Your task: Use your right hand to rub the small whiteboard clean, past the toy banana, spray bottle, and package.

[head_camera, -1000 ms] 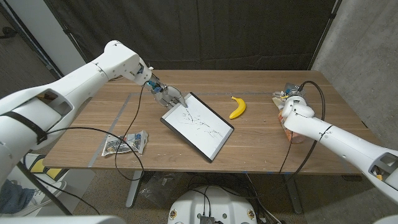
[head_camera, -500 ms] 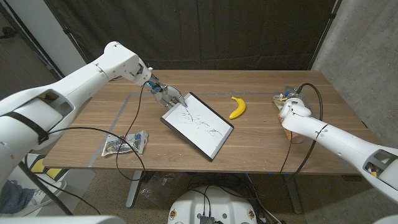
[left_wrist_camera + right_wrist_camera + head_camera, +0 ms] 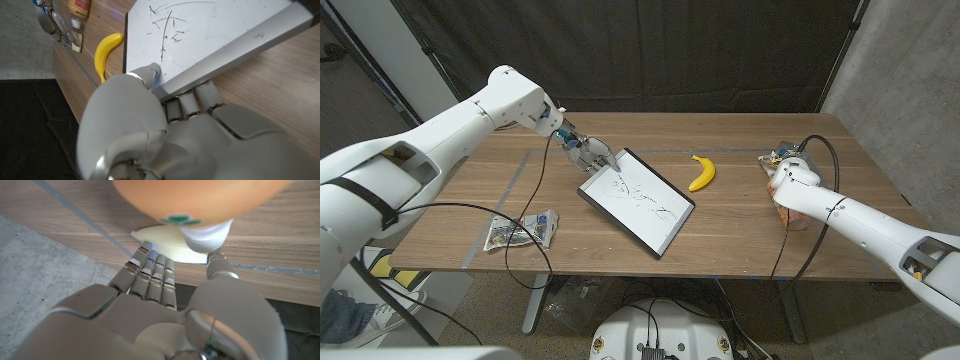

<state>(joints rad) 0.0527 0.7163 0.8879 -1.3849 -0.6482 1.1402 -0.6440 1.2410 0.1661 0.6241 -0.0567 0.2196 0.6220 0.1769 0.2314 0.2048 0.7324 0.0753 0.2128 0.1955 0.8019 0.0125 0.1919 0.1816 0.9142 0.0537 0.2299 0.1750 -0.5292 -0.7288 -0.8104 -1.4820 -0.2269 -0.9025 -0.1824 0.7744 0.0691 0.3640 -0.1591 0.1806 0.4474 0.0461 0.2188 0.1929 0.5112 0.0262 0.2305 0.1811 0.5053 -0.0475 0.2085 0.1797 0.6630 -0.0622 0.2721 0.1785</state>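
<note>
wooden table [image 3: 740,215]: scribbled whiteboard [image 3: 638,200] gripped by left hand [image 3: 588,152] fingers; right hand [image 3: 788,180] fingers' hold unclear.

table [image 3: 740,215]: showing as brown wood with a visible grain and a matt finish
whiteboard [image 3: 645,205]: looking smooth and white, marked with thin dark scribbles, set in a dark frame
toy banana [image 3: 702,172]: looking like smooth yellow plastic with a slight sheen
package [image 3: 523,231]: appearing as crinkled, shiny printed film
left hand [image 3: 588,153]: showing glossy light-grey plastic shells
right hand [image 3: 165,305]: showing smooth, pale plastic casing
cloth pad [image 3: 167,245]: looking pale yellow and finely woven
backdrop [image 3: 670,50]: hanging as dark, matt fabric
</note>
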